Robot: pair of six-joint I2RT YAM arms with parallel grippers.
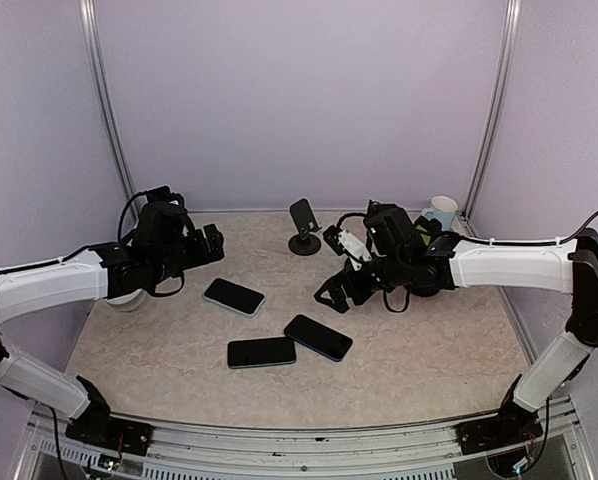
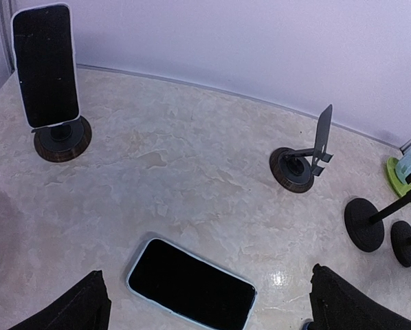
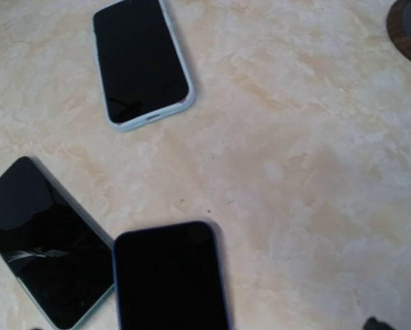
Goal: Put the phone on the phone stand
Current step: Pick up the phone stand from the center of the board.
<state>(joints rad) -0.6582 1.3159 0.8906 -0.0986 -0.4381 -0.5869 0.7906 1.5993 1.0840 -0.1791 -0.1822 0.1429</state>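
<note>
overhead from behind, looking down; close wrist views share pale-cased phone [image 2: 190, 284].

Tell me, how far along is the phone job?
Done: one black phone in a white case sits on a round dark stand. In hand: nothing; left gripper and right gripper hang open. Left: three black phones lie flat on the beige marbled table, and a black stand is empty.

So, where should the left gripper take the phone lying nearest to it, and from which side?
Probably across the two long edges of the phone, near its middle, coming straight down from above: it lies flat on the table, too thin for a side approach.
</note>
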